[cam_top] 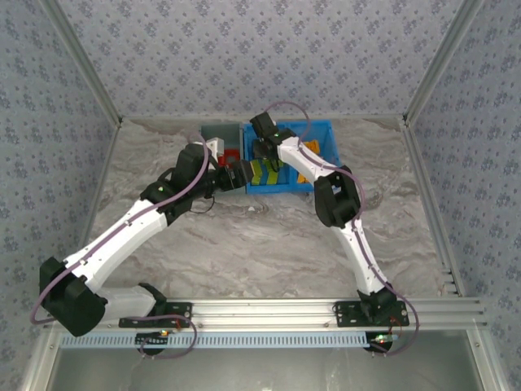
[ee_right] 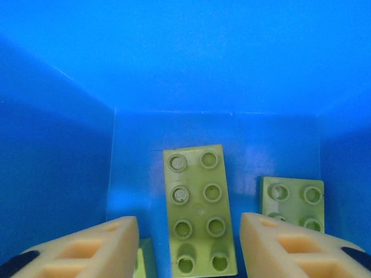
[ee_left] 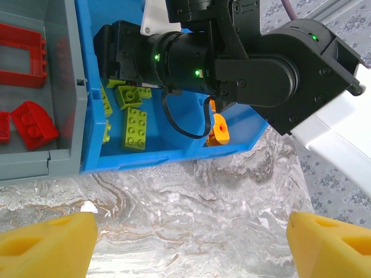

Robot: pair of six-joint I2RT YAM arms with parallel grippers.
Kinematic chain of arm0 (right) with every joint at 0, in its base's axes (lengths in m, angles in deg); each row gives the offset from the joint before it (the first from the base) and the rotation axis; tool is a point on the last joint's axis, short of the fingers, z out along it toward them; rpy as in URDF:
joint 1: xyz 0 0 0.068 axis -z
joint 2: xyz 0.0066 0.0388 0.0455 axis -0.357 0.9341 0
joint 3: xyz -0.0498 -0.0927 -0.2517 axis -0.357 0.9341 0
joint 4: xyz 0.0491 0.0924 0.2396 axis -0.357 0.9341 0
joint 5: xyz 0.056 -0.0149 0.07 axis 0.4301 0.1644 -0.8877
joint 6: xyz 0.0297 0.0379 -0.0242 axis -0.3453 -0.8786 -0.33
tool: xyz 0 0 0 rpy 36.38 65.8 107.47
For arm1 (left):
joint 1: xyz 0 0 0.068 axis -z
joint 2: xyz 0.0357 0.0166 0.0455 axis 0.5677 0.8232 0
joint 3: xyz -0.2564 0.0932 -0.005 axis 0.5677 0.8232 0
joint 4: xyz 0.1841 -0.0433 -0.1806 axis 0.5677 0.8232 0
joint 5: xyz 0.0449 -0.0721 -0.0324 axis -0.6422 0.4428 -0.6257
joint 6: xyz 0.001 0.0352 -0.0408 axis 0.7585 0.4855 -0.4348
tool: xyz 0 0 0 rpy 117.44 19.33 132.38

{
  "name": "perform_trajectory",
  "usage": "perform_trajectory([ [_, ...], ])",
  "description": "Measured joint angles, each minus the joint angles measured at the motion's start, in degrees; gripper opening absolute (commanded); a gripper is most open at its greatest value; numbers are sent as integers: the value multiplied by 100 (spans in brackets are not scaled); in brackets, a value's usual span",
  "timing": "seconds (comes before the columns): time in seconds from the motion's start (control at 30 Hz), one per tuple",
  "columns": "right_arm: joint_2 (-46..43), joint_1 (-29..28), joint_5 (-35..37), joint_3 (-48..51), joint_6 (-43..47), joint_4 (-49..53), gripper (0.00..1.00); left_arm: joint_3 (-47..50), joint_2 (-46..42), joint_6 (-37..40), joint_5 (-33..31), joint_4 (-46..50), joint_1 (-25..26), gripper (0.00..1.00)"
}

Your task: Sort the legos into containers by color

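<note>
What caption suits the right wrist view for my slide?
Jaws apart either side of a lime green brick lying in the blue compartment.

1. No text, label, brand, number or sign can be read in any of the views.
2. Lime green brick, lower centre of the right wrist view: greyish marks on its two upper-left studs, too blurred to read.

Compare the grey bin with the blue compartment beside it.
The grey bin holds red legos; the blue compartment holds lime green legos. The right fingers sit inside the blue compartment, none in the grey bin. Both are open-topped and stand side by side.
</note>
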State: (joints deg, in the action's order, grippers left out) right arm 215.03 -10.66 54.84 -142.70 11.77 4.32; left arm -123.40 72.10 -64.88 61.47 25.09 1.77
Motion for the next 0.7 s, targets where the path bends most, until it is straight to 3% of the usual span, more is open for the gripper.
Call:
perform_trajectory([
  [0.2, -800, -114, 63, 603, 2, -44, 54, -4, -107, -7, -2, 168, 0, 85],
  [0.3, -1847, -238, 214, 1488, -2, -317, 54, -13, -291, -9, -2, 407, 0, 85],
  [0.53, -5888, -446, 619, 4830, -94, -1128, 60, 39, -1038, -11, -2, 1268, 0, 86],
  [0.7, -8564, -455, 605, 6734, -221, -896, 63, 459, -1941, -55, -7, 1978, -17, 87],
])
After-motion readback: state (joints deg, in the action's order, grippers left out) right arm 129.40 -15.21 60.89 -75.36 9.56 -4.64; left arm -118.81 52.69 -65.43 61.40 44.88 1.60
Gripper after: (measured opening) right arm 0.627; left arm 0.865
